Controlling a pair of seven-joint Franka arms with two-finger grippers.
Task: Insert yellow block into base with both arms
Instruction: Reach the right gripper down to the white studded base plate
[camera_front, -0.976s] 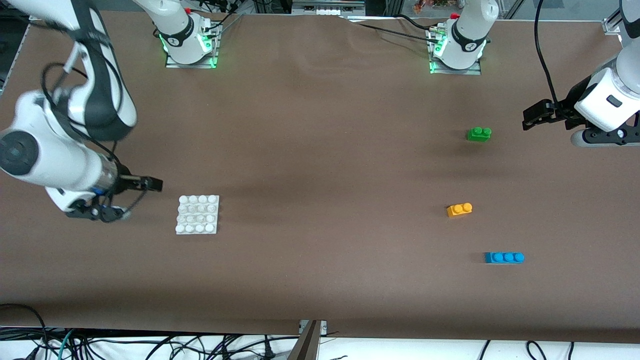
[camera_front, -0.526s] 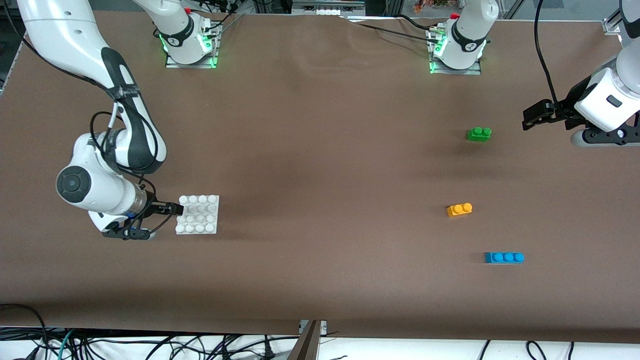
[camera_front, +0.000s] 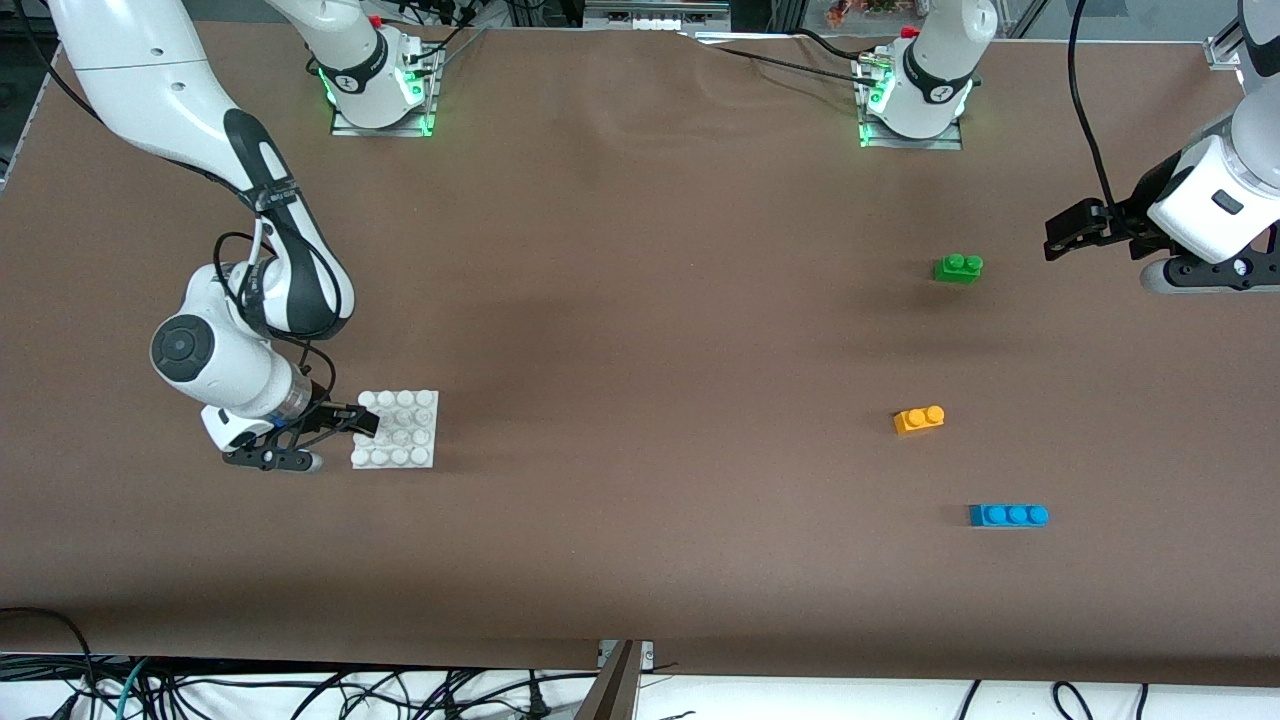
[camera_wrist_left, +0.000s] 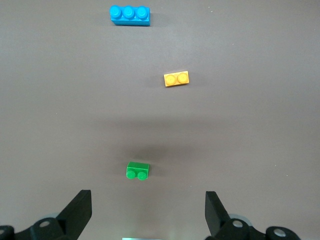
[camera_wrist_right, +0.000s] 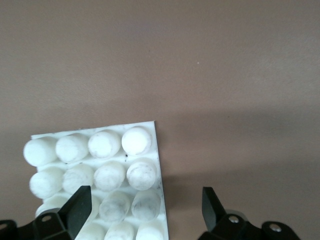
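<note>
The yellow block (camera_front: 919, 419) lies alone on the brown table toward the left arm's end; the left wrist view shows it too (camera_wrist_left: 176, 79). The white studded base (camera_front: 395, 430) lies toward the right arm's end. My right gripper (camera_front: 362, 420) is open and low over the base's edge. In the right wrist view (camera_wrist_right: 145, 205) one finger is over the base's studs (camera_wrist_right: 107, 145) and the other over bare table beside it. My left gripper (camera_front: 1060, 235) waits open and empty above the table, beside the green brick; it is also open in its wrist view (camera_wrist_left: 147, 201).
A green two-stud brick (camera_front: 958, 267) lies farther from the front camera than the yellow block, and a blue three-stud brick (camera_front: 1008, 515) lies nearer. Both also show in the left wrist view, green brick (camera_wrist_left: 137, 170) and blue brick (camera_wrist_left: 129, 15). Cables hang past the table's front edge.
The right arm has swung in and lowered, bringing its open gripper from beside the base to over the base's edge. The left arm and the bricks have not moved.
</note>
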